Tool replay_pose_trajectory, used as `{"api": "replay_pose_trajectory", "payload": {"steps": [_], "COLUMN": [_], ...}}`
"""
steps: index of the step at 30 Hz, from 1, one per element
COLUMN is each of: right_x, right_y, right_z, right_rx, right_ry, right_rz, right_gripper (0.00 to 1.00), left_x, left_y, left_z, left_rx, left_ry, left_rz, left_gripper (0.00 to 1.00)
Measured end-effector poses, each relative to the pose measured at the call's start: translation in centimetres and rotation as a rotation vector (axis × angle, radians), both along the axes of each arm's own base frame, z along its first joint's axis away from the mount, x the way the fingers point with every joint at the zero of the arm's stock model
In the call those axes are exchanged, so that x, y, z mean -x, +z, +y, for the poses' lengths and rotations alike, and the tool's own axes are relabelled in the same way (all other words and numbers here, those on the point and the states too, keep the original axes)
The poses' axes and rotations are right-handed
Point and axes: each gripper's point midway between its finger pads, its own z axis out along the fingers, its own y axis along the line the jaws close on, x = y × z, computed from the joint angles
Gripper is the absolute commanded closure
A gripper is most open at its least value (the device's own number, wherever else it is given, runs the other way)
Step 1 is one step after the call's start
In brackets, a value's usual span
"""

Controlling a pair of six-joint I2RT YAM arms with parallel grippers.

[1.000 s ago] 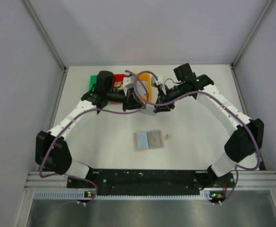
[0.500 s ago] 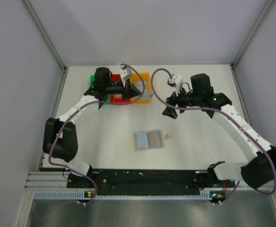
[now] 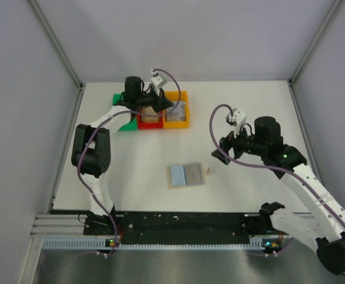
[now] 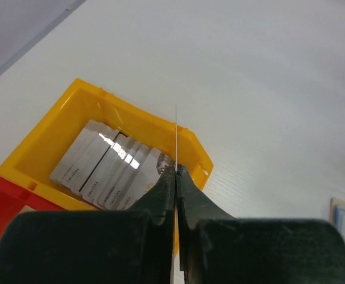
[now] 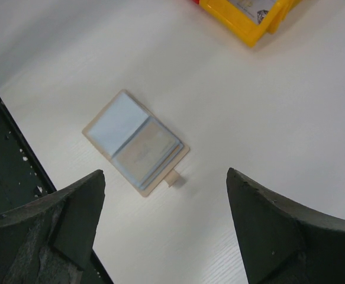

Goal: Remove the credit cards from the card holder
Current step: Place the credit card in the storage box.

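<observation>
Done so far: a stack of grey-silver credit cards (image 4: 104,167) already lies in the yellow bin (image 4: 42,148). The red bin (image 3: 142,123) beside it holds something tan, probably more cards.
Left tool (image 4: 176,171): its fingers are pressed together over the yellow bin. A thin card (image 4: 176,133), seen edge-on, appears pinched between them, so you seem to be mid-delivery.
Right tool (image 5: 163,201): its fingers stand wide apart with nothing in them, and it hangs to the right of and behind the card holder.
Card holder (image 5: 122,127): it lies open and flat on the worktop (image 5: 71,59), well apart from the bins and near the arms' bases. Its left page shows bare blue-grey lining.
Left to do: the right page looks tan-grey and layered, so you likely have at least one card to pull. You cannot count them from here.
Around: a green bin (image 3: 120,102) sits at the left end of the row, partly under the left arm.
In the way: nothing lies between the right tool and the holder. The holder is loose and its closing tab (image 5: 172,179) points to the right, so expect it to slide when you tug a card.
</observation>
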Motion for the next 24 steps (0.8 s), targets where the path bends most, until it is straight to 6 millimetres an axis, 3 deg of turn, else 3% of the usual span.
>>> {"api": "replay_pose_trajectory", "payload": {"steps": [7,13,24], "right_x": [0.3,0.3,0.3], "right_y": [0.6,0.6,0.6], "right_z": [-0.2,-0.2,-0.2], "right_rx": [-0.008,-0.003,0.005], "right_ry": [0.001,0.005,0.015], "right_rz": [-0.024,-0.032,-0.044], "right_gripper": [0.17,0.17,0.17], "left_x": [-2.9,-2.4,-3.0], "left_y": [-1.9,-4.3,-5.9], "left_z": [-0.2,-0.2,-0.4], "left_rx": [-0.031,-0.051,-0.055], "left_ry": [0.006,-0.005,0.012], "left_rz": [0.029,0.124,0.235], "left_gripper": [1.0,1.0,1.0]}}
